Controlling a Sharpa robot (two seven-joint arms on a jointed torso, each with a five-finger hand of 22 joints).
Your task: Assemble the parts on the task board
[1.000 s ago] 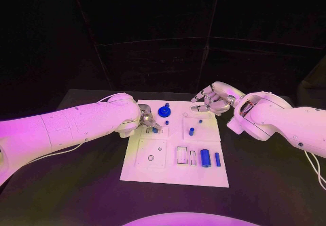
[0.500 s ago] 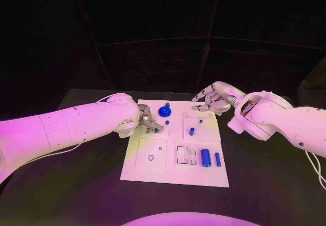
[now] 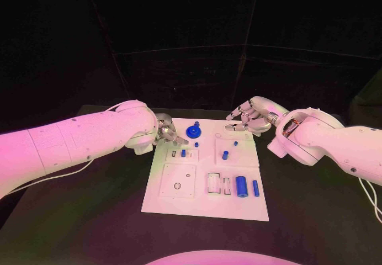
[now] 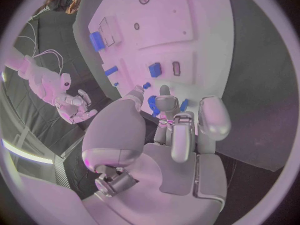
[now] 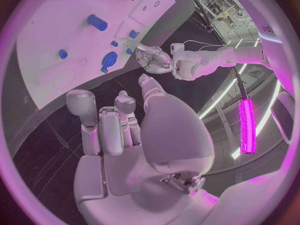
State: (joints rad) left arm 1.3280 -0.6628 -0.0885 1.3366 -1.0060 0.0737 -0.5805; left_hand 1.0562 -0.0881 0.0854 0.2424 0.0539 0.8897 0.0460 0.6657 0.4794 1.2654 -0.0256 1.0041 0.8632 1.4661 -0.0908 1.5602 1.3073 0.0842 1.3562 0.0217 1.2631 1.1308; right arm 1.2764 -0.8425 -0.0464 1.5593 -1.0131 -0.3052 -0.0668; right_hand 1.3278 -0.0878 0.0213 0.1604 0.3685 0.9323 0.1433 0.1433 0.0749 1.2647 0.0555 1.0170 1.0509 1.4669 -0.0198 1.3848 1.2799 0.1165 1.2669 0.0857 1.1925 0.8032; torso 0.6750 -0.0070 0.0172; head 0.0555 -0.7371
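In the head view, your left hand [image 3: 168,134] hovers over the far-left part of the task board [image 3: 179,201], fingers curled down beside a blue knob [image 3: 192,131] and just above a small blue peg [image 3: 183,153]. I cannot tell from here whether it pinches anything. Your right hand [image 3: 248,118] hangs at the board's far right corner, fingers apart and holding nothing. Well toward the robot from both hands, a blue cylinder [image 3: 241,185] and a slimmer blue rod [image 3: 255,187] lie in the board's recesses, next to an unfilled rectangular slot [image 3: 212,183].

In the left wrist view, the fingertips [image 4: 164,91] sit just short of a blue block [image 4: 154,69]; a sideways drift could knock it loose.

In the right wrist view, the right hand's fingers [image 5: 81,102] stand spread off the board's edge, well apart from the knob [image 5: 109,60], so snagging looks unlikely.
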